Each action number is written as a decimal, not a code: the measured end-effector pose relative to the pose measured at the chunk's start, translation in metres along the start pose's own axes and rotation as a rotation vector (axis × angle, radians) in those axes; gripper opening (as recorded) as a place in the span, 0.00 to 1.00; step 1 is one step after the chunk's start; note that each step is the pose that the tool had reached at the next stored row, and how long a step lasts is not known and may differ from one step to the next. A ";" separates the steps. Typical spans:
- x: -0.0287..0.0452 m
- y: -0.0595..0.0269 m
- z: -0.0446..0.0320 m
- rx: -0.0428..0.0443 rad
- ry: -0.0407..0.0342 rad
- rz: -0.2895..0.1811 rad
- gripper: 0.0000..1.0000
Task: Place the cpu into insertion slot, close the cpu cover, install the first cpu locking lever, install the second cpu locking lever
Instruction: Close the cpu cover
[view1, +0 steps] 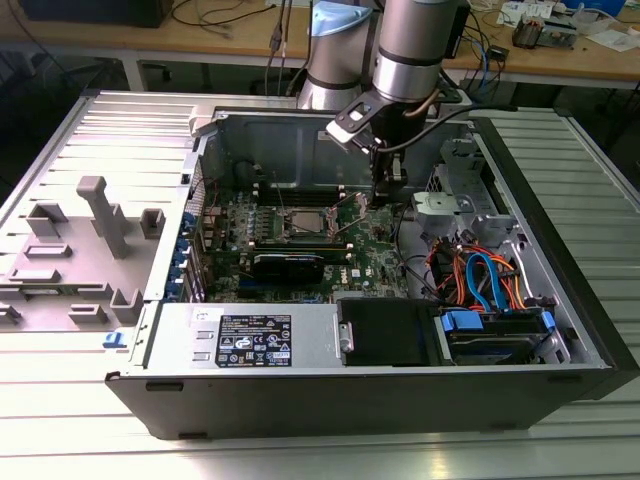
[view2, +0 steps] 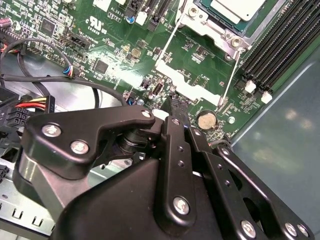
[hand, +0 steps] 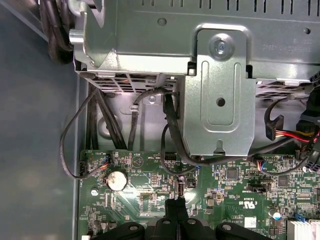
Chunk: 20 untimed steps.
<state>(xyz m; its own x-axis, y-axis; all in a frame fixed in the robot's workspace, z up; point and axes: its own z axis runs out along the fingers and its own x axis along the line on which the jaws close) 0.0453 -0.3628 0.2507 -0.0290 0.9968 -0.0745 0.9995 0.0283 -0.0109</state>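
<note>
Gripper (view2: 173, 106) low on the board, near the cpu (view2: 236, 9)

Its fingers are pressed tight together and hold nothing. The tip hangs just over the green board (view2: 200, 55), with a round battery (view2: 205, 120) just beside it and a thin wire lever (view2: 227, 85) near. Past the lever, the cpu lies in the insertion slot (view1: 284, 224). I think the lever needs a slow, steady push that misses the tiny parts. Farther off, the open computer case (view1: 350, 400) sits on a ribbed metal table (view1: 320, 455), with wooden desks (view1: 230, 35) behind.

The cpu (view2: 237, 6) has a dull, smooth silver metal top; the motherboard (view2: 200, 55) is glossy green. The fingers (view2: 174, 125) look matt black, and the drive bracket (hand: 215, 100) is bare grey sheet metal, faintly shiny.
</note>
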 end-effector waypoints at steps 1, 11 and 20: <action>0.0001 0.0000 0.0007 0.0000 0.0001 0.000 0.11; 0.0005 -0.0078 0.0045 0.0000 -0.0001 0.000 0.11; 0.0006 -0.0085 0.0046 0.0000 0.0000 0.000 0.11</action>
<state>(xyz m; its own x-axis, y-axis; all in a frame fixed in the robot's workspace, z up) 0.0367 -0.3628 0.2462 -0.0291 0.9968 -0.0745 0.9995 0.0284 -0.0109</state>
